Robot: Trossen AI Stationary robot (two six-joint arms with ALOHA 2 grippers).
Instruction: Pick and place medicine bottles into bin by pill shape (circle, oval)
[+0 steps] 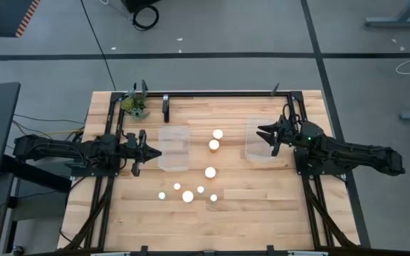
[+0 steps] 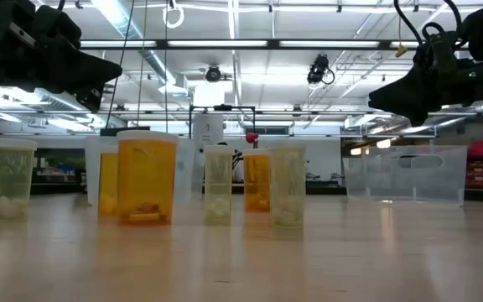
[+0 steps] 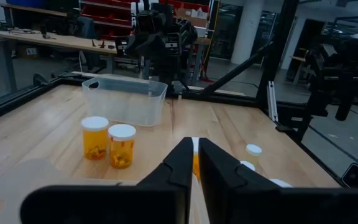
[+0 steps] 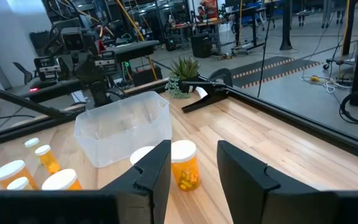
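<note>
From what I see, nothing is sorted yet: all eight medicine bottles [image 1: 210, 172] stand on the counter [image 1: 262, 206], between the two bins and toward its near edge. The left bin [image 1: 174, 148] and right bin [image 1: 260, 141] both look empty. My left gripper [image 1: 150, 151] hovers just left of the left bin, jaws nearly together on nothing. My right gripper [image 1: 263, 135] hangs over the right bin, jaws slightly apart, also carrying nothing.
</note>
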